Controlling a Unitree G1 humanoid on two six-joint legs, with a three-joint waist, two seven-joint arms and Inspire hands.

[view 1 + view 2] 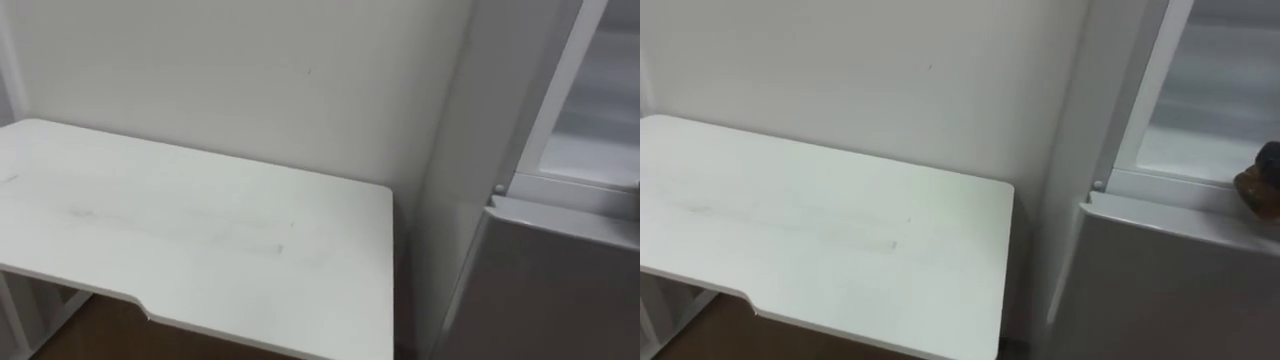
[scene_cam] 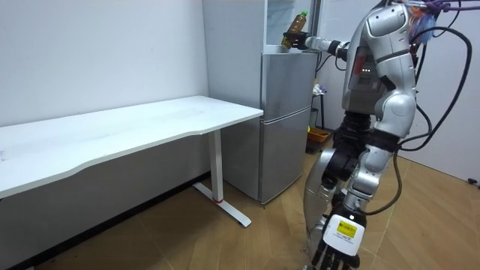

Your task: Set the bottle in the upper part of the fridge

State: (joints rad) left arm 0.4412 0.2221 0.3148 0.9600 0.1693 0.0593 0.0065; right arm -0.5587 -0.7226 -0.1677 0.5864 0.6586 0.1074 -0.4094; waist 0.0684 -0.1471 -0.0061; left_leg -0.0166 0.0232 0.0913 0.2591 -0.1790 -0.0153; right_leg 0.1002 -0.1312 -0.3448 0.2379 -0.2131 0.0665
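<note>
In the room view I stand in front of the grey fridge point(image 2: 286, 120), which is on my right beside the table. My right arm reaches up to the open upper compartment point(image 1: 1196, 150). My right hand point(image 2: 307, 43) is shut on a dark bottle point(image 2: 293, 33) with a green cap and a yellow label. The bottle is tilted at the compartment's mouth. A brown rounded shape point(image 1: 1261, 181) at the right edge of the right eye view looks like the bottle's end, over the ledge of the lower door point(image 1: 1170, 280). My left hand point(image 2: 335, 252) hangs low by my side with relaxed fingers.
A long white table point(image 1: 200, 230) stands to my left against the white wall, its right end close to the fridge's side point(image 1: 455, 180). In the room view its white leg point(image 2: 218, 169) stands on wooden floor. A small yellow object point(image 2: 319, 136) lies on the floor behind the fridge.
</note>
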